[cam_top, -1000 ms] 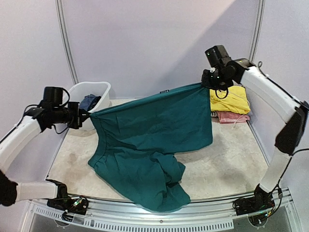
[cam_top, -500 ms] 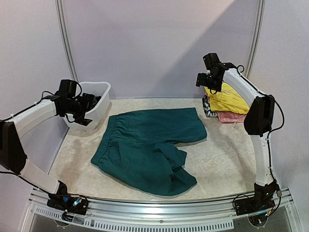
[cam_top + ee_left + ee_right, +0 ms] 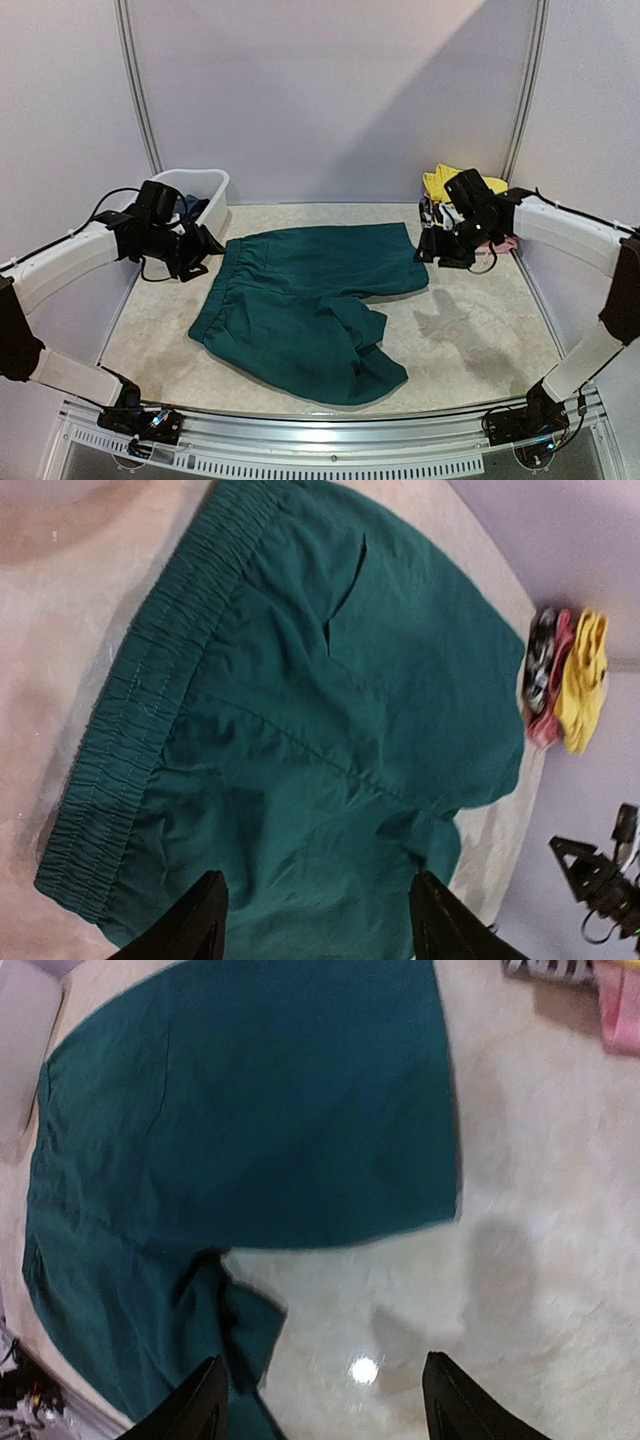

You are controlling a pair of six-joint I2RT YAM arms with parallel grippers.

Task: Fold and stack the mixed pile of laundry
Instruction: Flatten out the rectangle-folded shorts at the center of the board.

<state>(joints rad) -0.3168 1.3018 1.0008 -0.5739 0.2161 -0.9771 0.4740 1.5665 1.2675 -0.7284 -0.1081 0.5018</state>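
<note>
Hovering above the table (image 3: pixel 480 340), we hold left gripper (image 3: pixel 318 900) and right gripper (image 3: pixel 320 1380) spread and empty; the teal shorts (image 3: pixel 310 300) lie flat there, probably light and limp, best pinched at the waistband (image 3: pixel 130 730).

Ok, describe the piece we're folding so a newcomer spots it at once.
On the beige table, look between the white tub at back left and the folded stack at back right. The teal shorts lie spread there: the only dark green piece, gathered waistband toward the tub.
</note>
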